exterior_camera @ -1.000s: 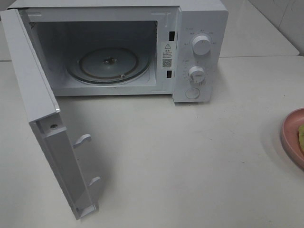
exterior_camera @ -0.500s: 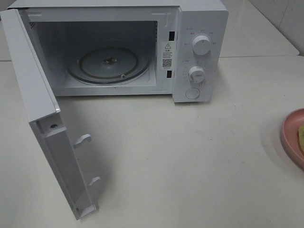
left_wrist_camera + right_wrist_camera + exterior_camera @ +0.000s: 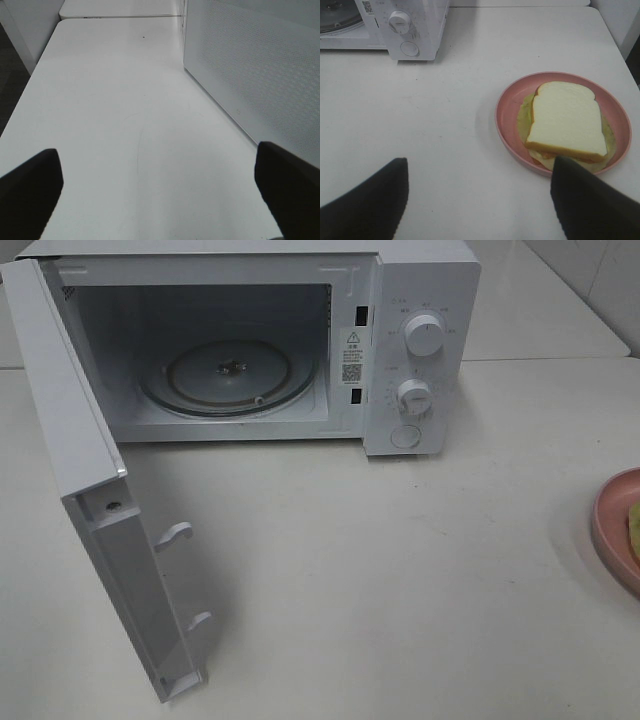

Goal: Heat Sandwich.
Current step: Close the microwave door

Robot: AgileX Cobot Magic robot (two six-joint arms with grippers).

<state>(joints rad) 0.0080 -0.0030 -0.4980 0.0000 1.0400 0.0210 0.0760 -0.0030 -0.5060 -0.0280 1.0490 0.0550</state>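
sandwich (image 3: 566, 123) on pink plate (image 3: 506, 117), just beyond open right gripper (image 3: 479, 200)

i see the sandwich (image 3: 566, 125) on the plate (image 3: 507, 117), right of the open microwave (image 3: 420, 340) on the surface (image 3: 380, 570).

A white table (image 3: 400, 570) is seen under soft, even light, joined at a seam to a second white tabletop (image 3: 540, 310) behind it, with dark floor (image 3: 10, 75) glimpsed past its edge.
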